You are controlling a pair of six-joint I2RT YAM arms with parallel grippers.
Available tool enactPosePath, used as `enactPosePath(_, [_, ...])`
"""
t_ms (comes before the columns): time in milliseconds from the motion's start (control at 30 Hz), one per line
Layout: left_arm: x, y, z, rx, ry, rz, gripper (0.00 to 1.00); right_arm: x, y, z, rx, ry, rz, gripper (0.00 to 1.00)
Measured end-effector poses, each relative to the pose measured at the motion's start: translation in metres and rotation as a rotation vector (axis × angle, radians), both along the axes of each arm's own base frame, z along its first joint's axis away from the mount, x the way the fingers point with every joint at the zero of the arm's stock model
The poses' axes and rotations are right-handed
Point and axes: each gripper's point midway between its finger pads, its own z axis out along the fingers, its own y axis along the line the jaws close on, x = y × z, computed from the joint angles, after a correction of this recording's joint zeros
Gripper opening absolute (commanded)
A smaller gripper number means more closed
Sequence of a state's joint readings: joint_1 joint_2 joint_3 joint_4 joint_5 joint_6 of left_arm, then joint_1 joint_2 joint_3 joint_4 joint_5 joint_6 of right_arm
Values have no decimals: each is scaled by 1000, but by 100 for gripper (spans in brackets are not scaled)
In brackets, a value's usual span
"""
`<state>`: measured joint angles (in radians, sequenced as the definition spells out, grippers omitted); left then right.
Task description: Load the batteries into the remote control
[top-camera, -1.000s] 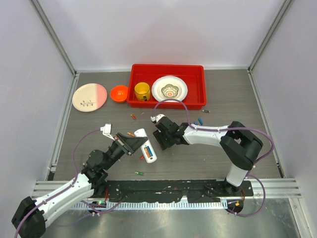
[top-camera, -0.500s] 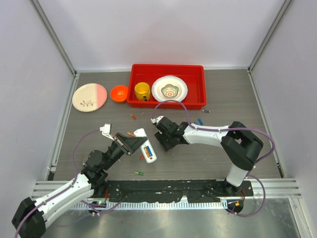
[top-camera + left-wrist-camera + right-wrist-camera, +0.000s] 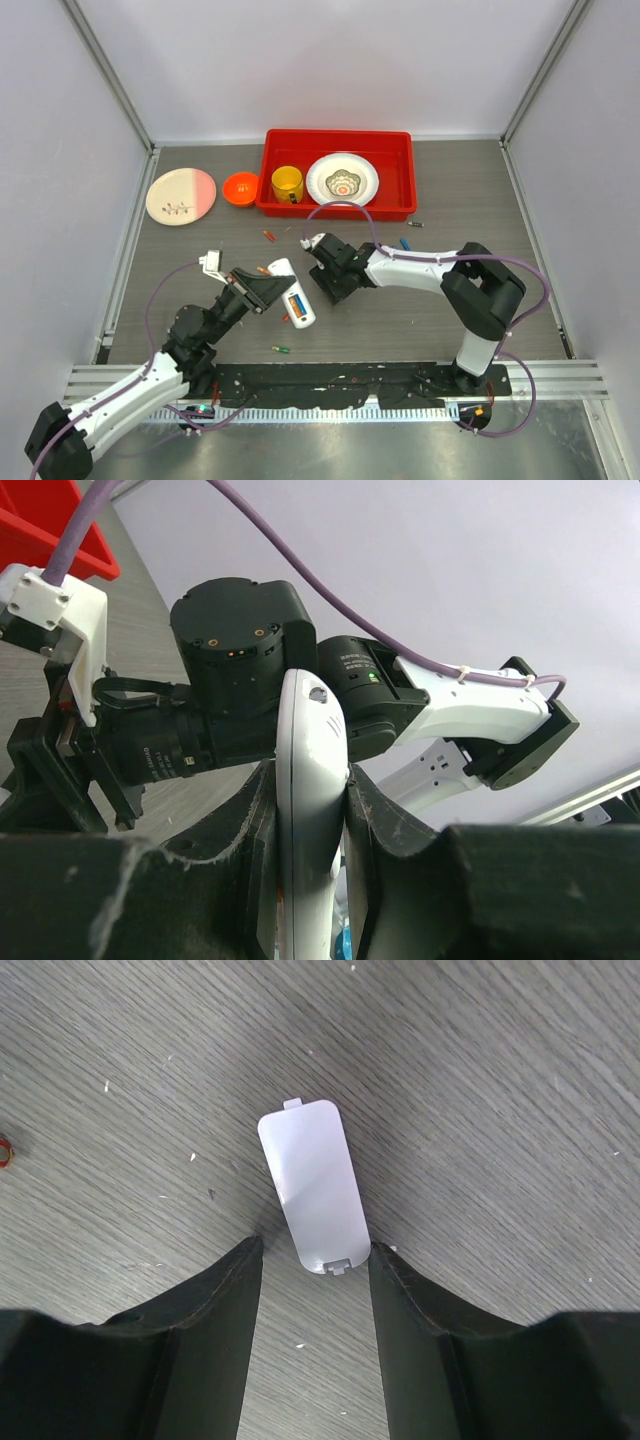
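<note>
While left fingers (image 3: 380,840) clamp one remote (image 3: 310,810), one cover (image 3: 315,1195)

Grey wood-grain surface (image 3: 450,200) is carrying a red tray (image 3: 338,212), a pink-and-cream plate (image 3: 181,196), an orange bowl (image 3: 240,187), a white back cover (image 3: 313,1197) and scattered batteries (image 3: 281,349).

Top view: lit brightly and evenly from overhead. Sharp across the whole table (image 3: 440,310), shadows short and soft. Dull sheen along the metal strip (image 3: 330,445) at the near edge. Far wall (image 3: 330,60) pale and evenly toned.

Left wrist view: set against bright, pale background. Remote control (image 3: 310,780) sharp at its far end, blurred close to the lens. Left gripper fingers (image 3: 150,900) dark and soft, with grey scuffs catching light.

Right wrist view: crisp on the wood grain and the white back cover (image 3: 313,1185), with faint sheen on the cover. Right gripper fingers (image 3: 190,1350) near black, in shade.
</note>
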<state>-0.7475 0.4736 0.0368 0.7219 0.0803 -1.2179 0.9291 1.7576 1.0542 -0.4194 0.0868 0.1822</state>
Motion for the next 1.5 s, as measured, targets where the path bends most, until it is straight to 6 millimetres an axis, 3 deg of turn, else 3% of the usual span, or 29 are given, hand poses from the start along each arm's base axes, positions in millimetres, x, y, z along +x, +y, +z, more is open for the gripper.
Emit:
enactPosePath(200, [-1, 1, 2, -7, -7, 0, 0, 4, 1, 0, 0, 0, 4, 56])
enactPosePath(333, [-1, 1, 2, -4, -4, 0, 0, 7, 3, 0, 0, -2, 7, 54])
enactPosePath(600, [0, 0, 0, 1, 1, 0, 0, 9, 5, 0, 13, 2, 9, 31])
enactPosePath(767, [0, 0, 0, 1, 1, 0, 0, 9, 4, 0, 33, -3, -3, 25])
enactPosePath(967, [4, -4, -12, 32, 32, 0, 0, -8, -18, 5, 76, 39, -109, 13])
enactPosePath(1133, [13, -14, -35, 96, 82, -5, 0, -14, -31, 47, 173, 15, -213, 1])
enactPosePath(1300, [26, -28, -49, 124, 111, -15, 0, -21, -41, 112, 315, -60, -273, 1])
enactPosePath(1500, [41, -43, -52, 102, 132, -20, 0, -42, -54, 159, 380, -42, -278, 1])
